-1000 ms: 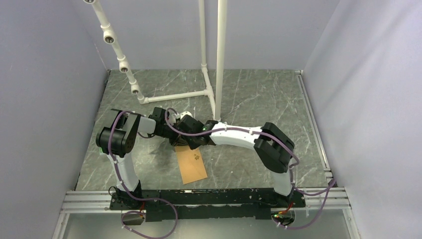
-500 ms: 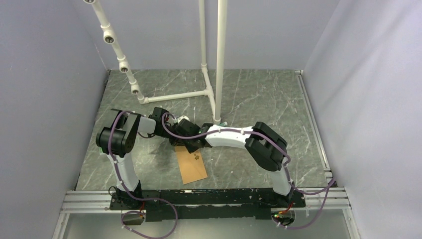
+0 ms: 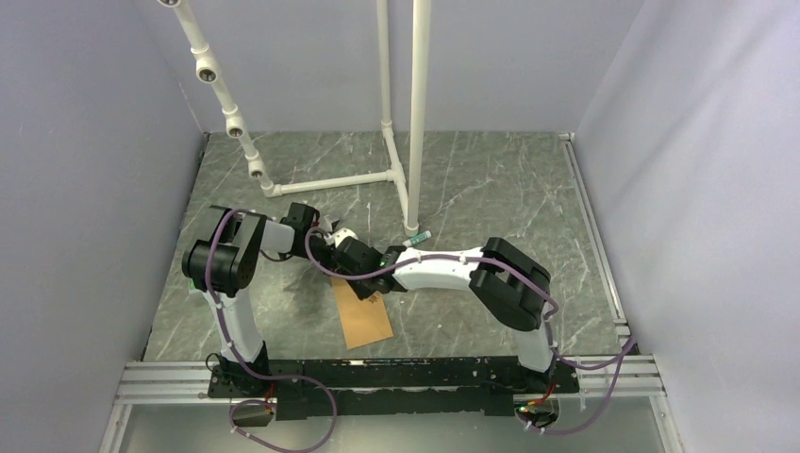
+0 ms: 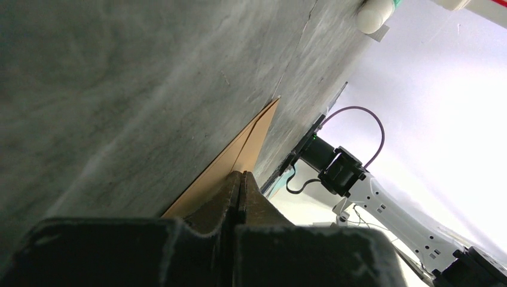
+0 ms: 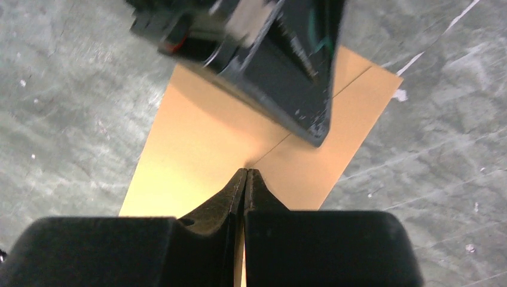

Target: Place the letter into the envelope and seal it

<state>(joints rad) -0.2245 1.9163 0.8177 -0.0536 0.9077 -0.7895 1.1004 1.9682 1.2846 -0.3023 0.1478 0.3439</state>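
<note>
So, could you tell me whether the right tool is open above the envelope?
No, the right tool is shut, its fingers pressed together over the envelope.

The envelope (image 3: 363, 321) lies on the table (image 3: 491, 189), in front of the pipe frame (image 3: 415, 113), between the 2 arm bases. Over its far end, the left gripper (image 4: 241, 174) sits farther back, the right gripper (image 5: 246, 171) nearer, at the crease

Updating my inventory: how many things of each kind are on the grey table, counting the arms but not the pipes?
Orange-brown kraft paper envelope: 1
Black-and-white robot arms, left and right: 2
Small green stick with a white tip: 1
Total: 4
</note>
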